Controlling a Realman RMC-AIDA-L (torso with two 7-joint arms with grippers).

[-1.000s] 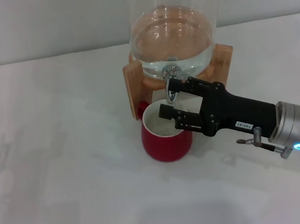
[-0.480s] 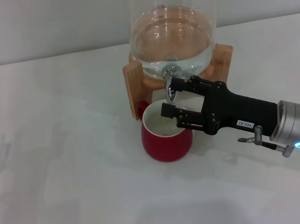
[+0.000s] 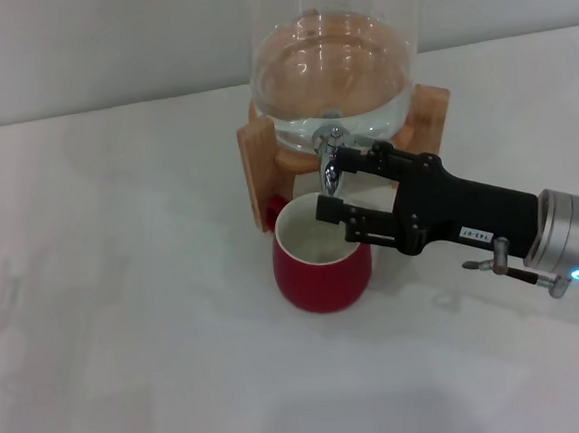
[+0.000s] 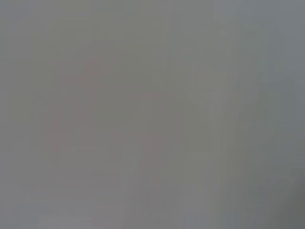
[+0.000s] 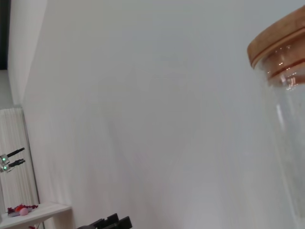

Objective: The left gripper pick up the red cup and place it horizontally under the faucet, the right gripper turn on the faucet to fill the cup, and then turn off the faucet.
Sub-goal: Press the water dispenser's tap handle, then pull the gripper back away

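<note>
From the head cam I've got the red cup (image 3: 321, 264) sitting upright on the white table (image 3: 127, 320), right in front of the wooden stand (image 3: 262, 168) and directly under the faucet (image 3: 331, 163), with the glass dispenser (image 3: 333, 63) at 12 o'clock from it. The right gripper (image 3: 345, 186) reaches in from about 4 o'clock, fingers spread apart with one up by the faucet's spout and the other over the cup's rim, not clamped on anything I can make out. The left gripper isn't showing anywhere and its wrist cam is just flat grey, so I can't tell what that claw is doing.
</note>
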